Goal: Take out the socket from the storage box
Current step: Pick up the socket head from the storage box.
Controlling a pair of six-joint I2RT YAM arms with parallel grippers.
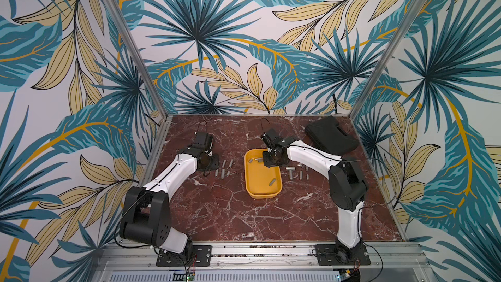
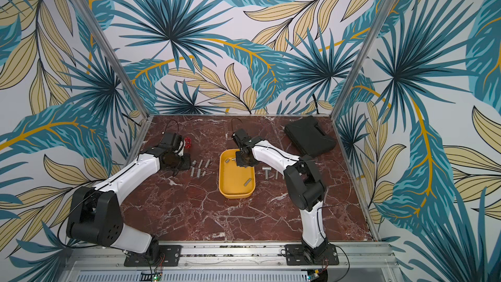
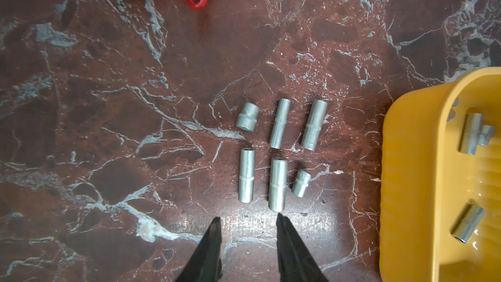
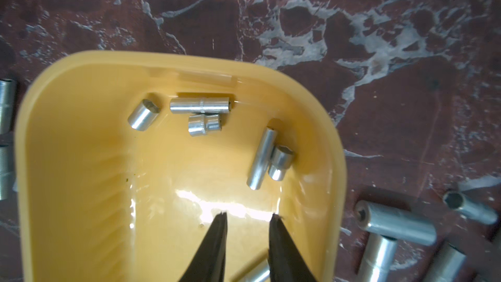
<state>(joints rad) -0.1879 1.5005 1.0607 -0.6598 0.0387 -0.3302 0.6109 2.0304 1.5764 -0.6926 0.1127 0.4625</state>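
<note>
Sockets [image 4: 200,105] lie inside the yellow storage box [image 4: 81,185] on the bench [image 1: 217,212].
The right claw [image 4: 249,214] hangs over the box floor, spread and empty; the left claw [image 3: 248,216], also spread and empty, hangs above the bench near six more sockets [image 3: 278,184] in two rows.

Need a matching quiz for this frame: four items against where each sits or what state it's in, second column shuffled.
Column one:
1. storage box
2. black case
3. red chain links
4. right gripper

Column two:
A. far right corner of the table
B. jaws apart, above the storage box's far end
C. mid-table, loose sockets inside
D. far left of the table

Pairs: 1-C, 2-A, 3-D, 4-B
</note>
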